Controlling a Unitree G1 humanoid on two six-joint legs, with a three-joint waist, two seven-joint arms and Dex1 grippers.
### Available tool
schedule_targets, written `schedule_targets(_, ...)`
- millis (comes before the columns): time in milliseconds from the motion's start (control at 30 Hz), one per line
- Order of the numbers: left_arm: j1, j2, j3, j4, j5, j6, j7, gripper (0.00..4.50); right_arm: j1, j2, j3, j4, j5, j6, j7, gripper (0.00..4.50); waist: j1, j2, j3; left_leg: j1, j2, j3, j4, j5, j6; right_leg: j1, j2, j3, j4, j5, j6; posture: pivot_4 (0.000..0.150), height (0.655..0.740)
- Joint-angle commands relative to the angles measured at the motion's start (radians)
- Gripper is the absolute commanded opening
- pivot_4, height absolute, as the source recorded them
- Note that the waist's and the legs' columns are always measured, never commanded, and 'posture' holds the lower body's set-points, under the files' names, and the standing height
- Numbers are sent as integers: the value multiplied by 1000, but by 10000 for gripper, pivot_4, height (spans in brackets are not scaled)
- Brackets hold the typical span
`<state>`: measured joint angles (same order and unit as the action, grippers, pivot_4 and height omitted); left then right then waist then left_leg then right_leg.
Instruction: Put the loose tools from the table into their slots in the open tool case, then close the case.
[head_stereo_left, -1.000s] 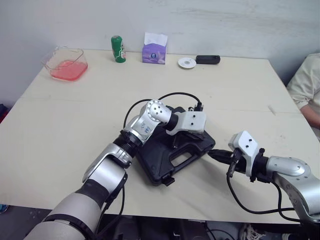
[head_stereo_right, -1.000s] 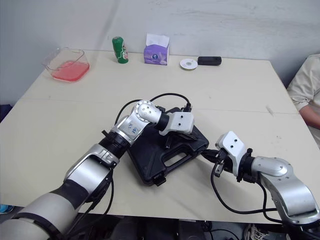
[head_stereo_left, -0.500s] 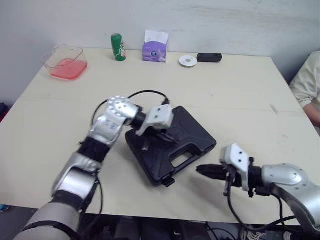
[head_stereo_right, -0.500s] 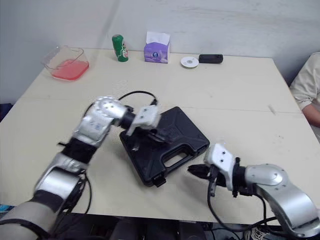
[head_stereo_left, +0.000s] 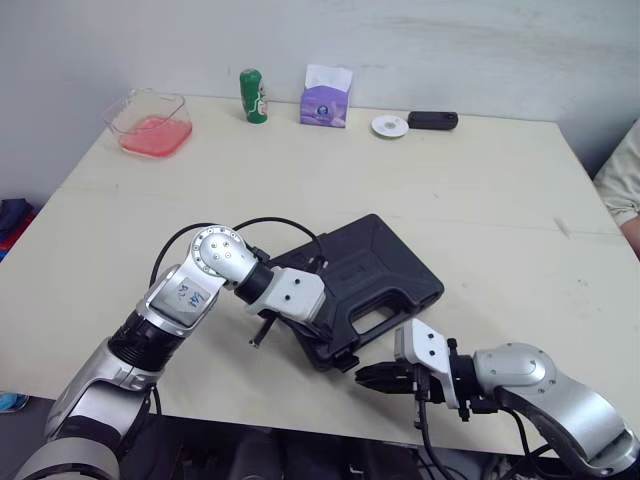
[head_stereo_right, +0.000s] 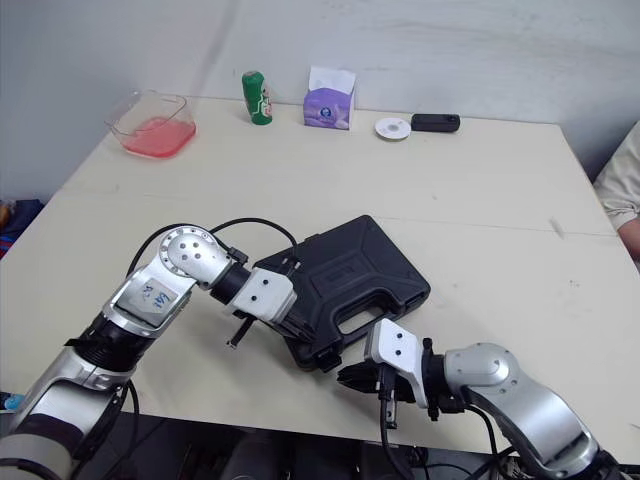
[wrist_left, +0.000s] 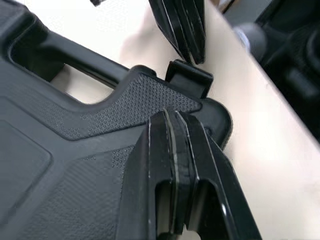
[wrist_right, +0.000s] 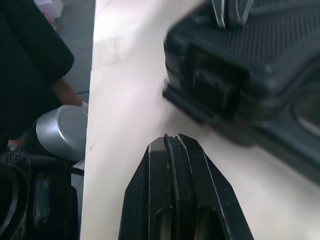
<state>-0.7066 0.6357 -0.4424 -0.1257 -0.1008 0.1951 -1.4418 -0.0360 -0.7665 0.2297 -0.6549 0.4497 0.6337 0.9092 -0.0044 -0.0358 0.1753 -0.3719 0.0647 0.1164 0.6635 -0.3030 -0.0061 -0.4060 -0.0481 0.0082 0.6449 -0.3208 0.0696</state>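
- Both arms have come toward the front of the pale bench (head_stereo_left: 480, 200) since a second ago: the left hand (head_stereo_left: 332, 332) has swung from the middle of the lid to its near corner; the right hand (head_stereo_left: 368, 378) has slid from the case's right side round to its front; the head camera has shifted too.
- Black moulded plastic tool case (head_stereo_left: 385, 265) lies with its lid down near the bench's front edge, handle toward the robot; the left hand is pressed together and empty, its tips over the textured lid just behind the small black latch tab (wrist_left: 189, 80); whether they touch I cannot tell.
- Right hand is likewise pressed together and empty, low over the bench just beside that tab and apart from it.
- Judged step: fastening the latch, the last of the task; whether the tab is snapped home I cannot tell.
- Risk: a push on the tab could skid or turn the case, since the left hand bears on one corner only; too steep a press there could let it slip off the lid.
- Risk: the two hands are near each other at one corner and could knock together; the left wrist's black cable (head_stereo_left: 270, 225) loops beside the lid and could snag.
- Risk: a drag toward the robot could tip the case off the bench edge.
- Green can (head_stereo_left: 252, 96) and purple tissue box (head_stereo_left: 326, 100) stand well apart at the far side, out of harm.
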Motion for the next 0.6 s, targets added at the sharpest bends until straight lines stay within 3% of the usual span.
schedule_targets(33, 40, 40, -105, 51, 143, -41, 4, 302, -23, 29, -3, 0, 9, -12, -13, 0, 0, -1, -2, 1, 0, 0, 0, 0, 0, 1, 0, 0, 0, 0, 0, 1500, 7244)
schedule_targets(400, 10, 1, -111, 98, 139, -14, 31, 302, -135, 163, -38, 56, 59, 78, -96, 0, -2, 4, -12, 5, 2, -1, -1, 0, 1, 7, 0, -1, -2, -2, -5, 1500, 7244)
schedule_targets(500, -4, -16, -97, 125, 140, -19, 45, 302, -125, 119, -18, 56, 27, 68, -60, 0, -1, 7, -14, 6, 1, -1, -1, 1, 2, 8, -1, -1, -2, -8, -19, 1500, 7244)
schedule_targets(600, -4, -20, -16, 110, 60, 56, 53, 302, -101, 65, -102, 10, 65, 71, -40, 0, 3, 7, -14, 6, 0, -2, -1, 1, 2, 9, -4, -3, -2, -8, -18, 1500, 7244)
